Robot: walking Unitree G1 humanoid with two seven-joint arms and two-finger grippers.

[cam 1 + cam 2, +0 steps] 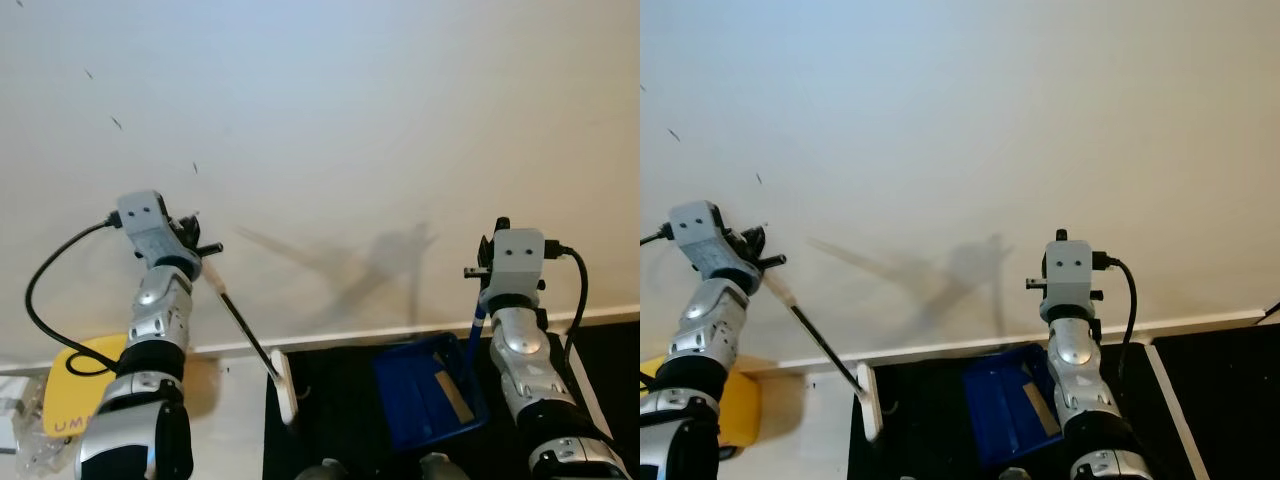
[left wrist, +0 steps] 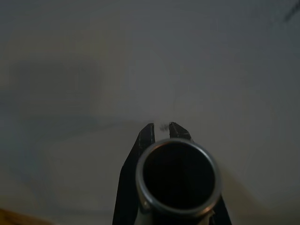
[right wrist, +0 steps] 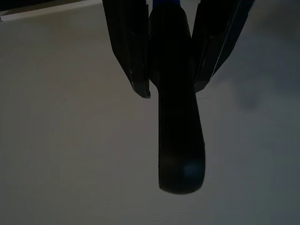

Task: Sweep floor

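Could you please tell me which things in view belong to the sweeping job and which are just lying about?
For the job:
- broom, held by the left gripper
- blue dustpan, its handle held by the right gripper

Lying about:
- yellow object at the lower left

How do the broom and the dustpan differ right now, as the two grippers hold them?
The broom has a thin dark handle and a white head; the dustpan is blue with a broad tray. The left gripper holds the broom slanting; the right gripper holds the dustpan's handle near upright. Both reach down to the dark floor.
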